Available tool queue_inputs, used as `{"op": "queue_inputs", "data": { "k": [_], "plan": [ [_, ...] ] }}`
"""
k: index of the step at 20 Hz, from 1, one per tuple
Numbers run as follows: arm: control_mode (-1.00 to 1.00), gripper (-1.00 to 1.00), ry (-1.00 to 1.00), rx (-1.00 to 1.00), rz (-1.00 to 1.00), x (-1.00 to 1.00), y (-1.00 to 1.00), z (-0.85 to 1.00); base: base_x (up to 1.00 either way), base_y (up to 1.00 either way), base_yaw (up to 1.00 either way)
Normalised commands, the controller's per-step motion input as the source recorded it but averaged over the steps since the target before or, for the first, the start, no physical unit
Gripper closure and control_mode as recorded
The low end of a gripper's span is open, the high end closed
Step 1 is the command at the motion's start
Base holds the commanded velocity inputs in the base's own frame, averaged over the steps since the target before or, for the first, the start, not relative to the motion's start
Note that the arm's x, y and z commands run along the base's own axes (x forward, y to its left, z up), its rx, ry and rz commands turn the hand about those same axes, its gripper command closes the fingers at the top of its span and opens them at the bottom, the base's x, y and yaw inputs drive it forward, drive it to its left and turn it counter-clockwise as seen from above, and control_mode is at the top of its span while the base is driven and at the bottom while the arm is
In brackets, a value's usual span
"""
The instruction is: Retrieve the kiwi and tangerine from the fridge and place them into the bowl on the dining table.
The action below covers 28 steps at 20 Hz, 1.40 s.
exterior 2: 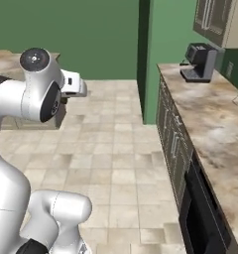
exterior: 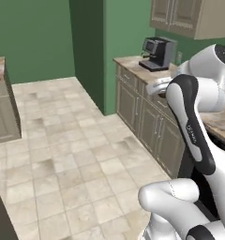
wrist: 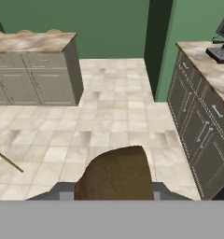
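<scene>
a: kiwi (wrist: 115, 172) sat right at the bottom of the hand view, a brown fuzzy lump between the gripper (wrist: 114, 190) fingertips.
b: so the claw was clamped on it?
a: yes, the fingers stood narrow, one at each side of the fruit, pressing it.
b: where was the arm?
a: raised and folded above the tiled floor (exterior: 77, 154), with the beige cabinets (exterior: 147, 122) along its right.
b: anything on that counter?
a: a dark coffee machine (exterior: 157, 53) stood on the marbled counter (exterior 2: 210, 119) at the far end, near the green wall (exterior 2: 81, 34).
b: and across the floor?
a: another marbled-top cabinet block (wrist: 34, 70) stood well apart.
</scene>
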Motion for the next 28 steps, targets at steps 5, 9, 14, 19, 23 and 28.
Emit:
{"op": "queue_inputs", "data": {
  "k": [5,9,14,19,23,28],
  "plan": [
    [1.0,1.0,0.0,0.0,0.0,0.0,0.0,0.0,1.0,-0.02,0.01],
    [1.0,1.0,0.0,0.0,0.0,0.0,0.0,0.0,1.0,0.0,0.0],
    [1.0,1.0,0.0,0.0,0.0,0.0,0.0,0.0,1.0,0.0,-0.01],
    [1.0,1.0,0.0,0.0,0.0,0.0,0.0,0.0,1.0,0.0,-0.06],
    [1.0,1.0,0.0,0.0,0.0,0.0,0.0,0.0,1.0,0.01,-0.16],
    [1.0,1.0,0.0,0.0,0.0,0.0,0.0,0.0,1.0,0.06,-0.07]
  ]
}}
